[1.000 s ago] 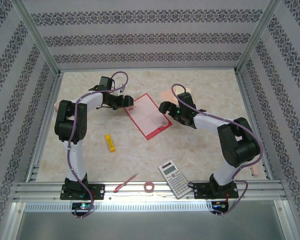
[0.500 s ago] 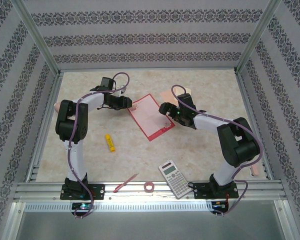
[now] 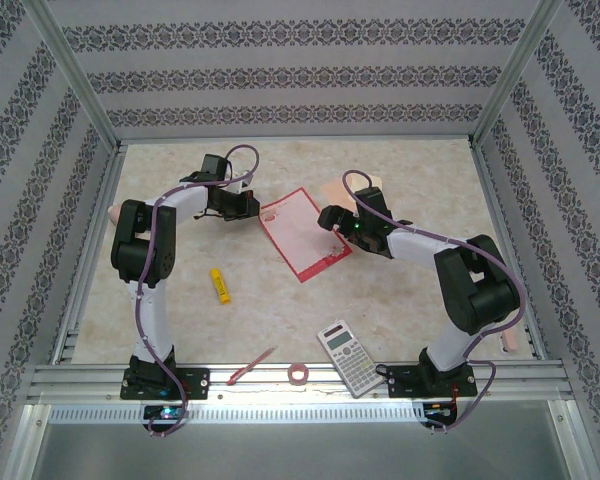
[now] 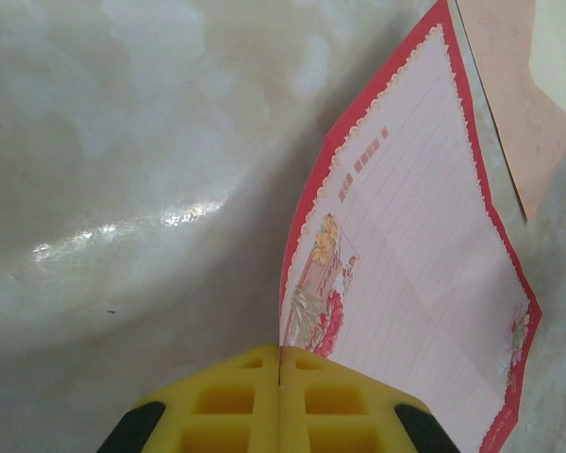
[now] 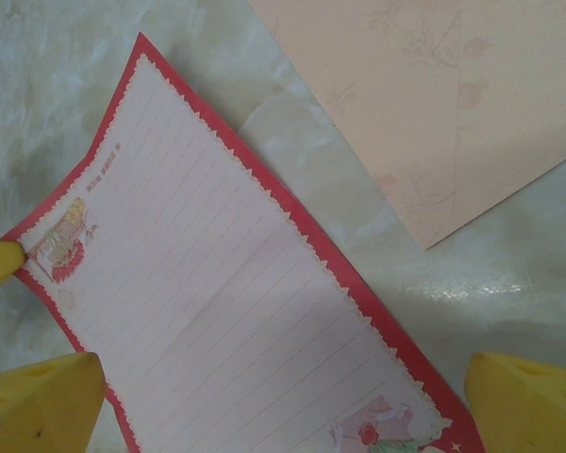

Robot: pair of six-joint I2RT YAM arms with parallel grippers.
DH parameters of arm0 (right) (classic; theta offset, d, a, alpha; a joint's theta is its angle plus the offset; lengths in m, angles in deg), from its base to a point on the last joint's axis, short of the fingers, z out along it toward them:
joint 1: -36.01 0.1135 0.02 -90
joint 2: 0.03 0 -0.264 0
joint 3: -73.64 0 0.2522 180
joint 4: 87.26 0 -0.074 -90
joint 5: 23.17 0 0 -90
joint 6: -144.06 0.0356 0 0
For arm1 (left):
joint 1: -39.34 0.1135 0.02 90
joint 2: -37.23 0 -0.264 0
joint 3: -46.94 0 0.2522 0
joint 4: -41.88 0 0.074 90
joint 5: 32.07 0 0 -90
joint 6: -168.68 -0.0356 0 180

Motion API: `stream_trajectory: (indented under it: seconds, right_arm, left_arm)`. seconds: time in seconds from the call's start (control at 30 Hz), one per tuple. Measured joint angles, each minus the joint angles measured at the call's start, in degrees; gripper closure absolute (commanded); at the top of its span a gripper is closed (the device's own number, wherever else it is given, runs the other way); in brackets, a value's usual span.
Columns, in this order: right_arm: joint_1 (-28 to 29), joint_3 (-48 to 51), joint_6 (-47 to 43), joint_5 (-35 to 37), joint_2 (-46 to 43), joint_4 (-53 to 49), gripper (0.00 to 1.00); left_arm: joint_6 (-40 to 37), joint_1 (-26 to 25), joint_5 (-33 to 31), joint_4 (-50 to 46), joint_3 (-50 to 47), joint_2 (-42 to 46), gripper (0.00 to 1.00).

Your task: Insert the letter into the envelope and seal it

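The letter [image 3: 302,233], a pale pink lined sheet with a red border, lies on the table between the two arms. My left gripper [image 3: 258,209] is shut on its left corner. In the left wrist view the yellow fingers [image 4: 236,396] press together on the flower-printed corner, and the letter [image 4: 406,255] curves up from the table. My right gripper [image 3: 331,221] hovers open over the letter's right part, its fingertips [image 5: 38,401] wide apart above the letter [image 5: 217,293]. The peach envelope [image 3: 338,190] lies just beyond, partly behind the right arm, and in the right wrist view the envelope [image 5: 453,94] lies apart from the letter.
A yellow stick [image 3: 220,285] lies in front of the left arm. A calculator [image 3: 348,357], a small tape roll [image 3: 299,374] and a thin red tool [image 3: 252,366] sit near the front rail. Patterned walls enclose the table.
My left gripper has shut on the letter's left corner. The letter has shifted slightly and that corner is raised. The right arm has stayed still.
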Motion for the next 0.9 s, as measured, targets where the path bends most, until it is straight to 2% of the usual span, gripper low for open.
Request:
stream_trajectory:
  seconds: [0.23, 0.4, 0.67, 0.9]
  right_arm:
    - [-1.7, 0.0, -2.0, 0.9, -4.7, -3.6, 0.02]
    - [-3.6, -1.7, -4.1, 0.8, -7.9, -4.8, 0.02]
    - [-3.8, -1.9, -4.5, -1.0, -8.0, -4.4, 0.02]
    - [-3.7, -1.7, -3.5, -3.7, -5.1, -2.1, 0.02]
  left_arm:
    - [-0.1, 0.0, 0.0, -2.2, 3.5, 1.6, 1.00]
    - [0.0, 0.0, 0.1, -2.8, 7.8, 7.9, 1.00]
    - [2.4, 0.0, 2.6, -1.6, 9.0, 16.9, 1.00]
    - [8.6, -0.1, 3.1, 3.7, 8.9, 21.1, 1.00]
